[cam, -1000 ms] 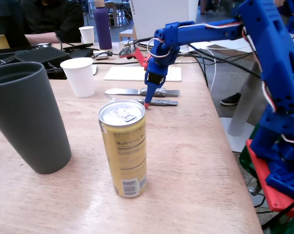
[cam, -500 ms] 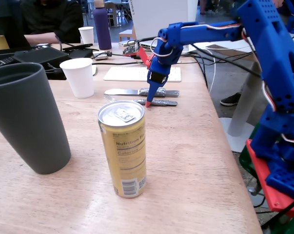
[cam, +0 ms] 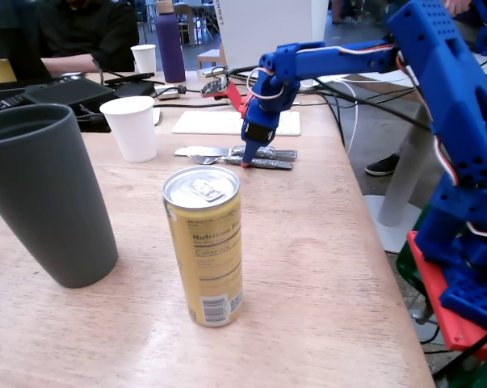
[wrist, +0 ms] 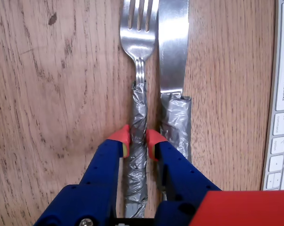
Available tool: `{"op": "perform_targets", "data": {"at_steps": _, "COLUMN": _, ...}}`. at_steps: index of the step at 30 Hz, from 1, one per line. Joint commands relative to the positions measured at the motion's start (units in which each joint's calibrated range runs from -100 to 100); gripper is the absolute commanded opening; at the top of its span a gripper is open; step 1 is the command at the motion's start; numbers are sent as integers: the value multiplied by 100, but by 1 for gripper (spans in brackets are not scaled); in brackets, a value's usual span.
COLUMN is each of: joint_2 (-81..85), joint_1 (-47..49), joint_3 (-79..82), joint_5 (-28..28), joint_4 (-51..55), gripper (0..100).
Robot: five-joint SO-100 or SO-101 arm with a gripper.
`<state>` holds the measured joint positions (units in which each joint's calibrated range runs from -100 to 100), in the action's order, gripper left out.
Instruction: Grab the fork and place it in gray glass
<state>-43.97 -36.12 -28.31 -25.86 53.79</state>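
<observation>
Two red-tipped fingers: your gripper (wrist: pixel 137 142) is clamped on the fork (wrist: pixel 138 70), one tip on each side of the foil-wrapped handle, about midway along it.
Fork position: it lies flat on the wooden table (cam: pixel 324 267), tines pointing away from the gripper in the wrist view, just left of the knife (wrist: pixel 174 56) and parallel to it.
Knife: its foil handle sits just beside your right fingertip; whether they touch cannot be told.
Keyboard: a white keyboard (wrist: pixel 280 117) runs along the right edge of the wrist view, beyond the knife.
Gray glass: in the fixed view, the gray glass (cam: pixel 45 202) stands upright well left of the fork, near the table's front.
Yellow can: you see the yellow can (cam: pixel 205 242) upright, between glass and fork, nearer the camera.
White cup: a paper cup (cam: pixel 133 127) stands left of the fork's tines.
</observation>
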Motion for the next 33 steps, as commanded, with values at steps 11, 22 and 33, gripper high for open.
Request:
{"op": "perform_targets", "data": {"at_steps": 11, "joint_2": 1695, "joint_1": 109, "joint_3": 165, "joint_5": 49, "joint_4": 155, "gripper": 0}}
{"op": "perform_targets", "data": {"at_steps": 22, "joint_2": 4020, "joint_1": 1074, "joint_3": 156, "joint_5": 59, "joint_4": 984, "gripper": 0}}
{"op": "perform_targets", "data": {"at_steps": 33, "joint_2": 4011, "joint_1": 2969, "joint_3": 61, "joint_5": 459, "joint_4": -1257, "gripper": 0}}
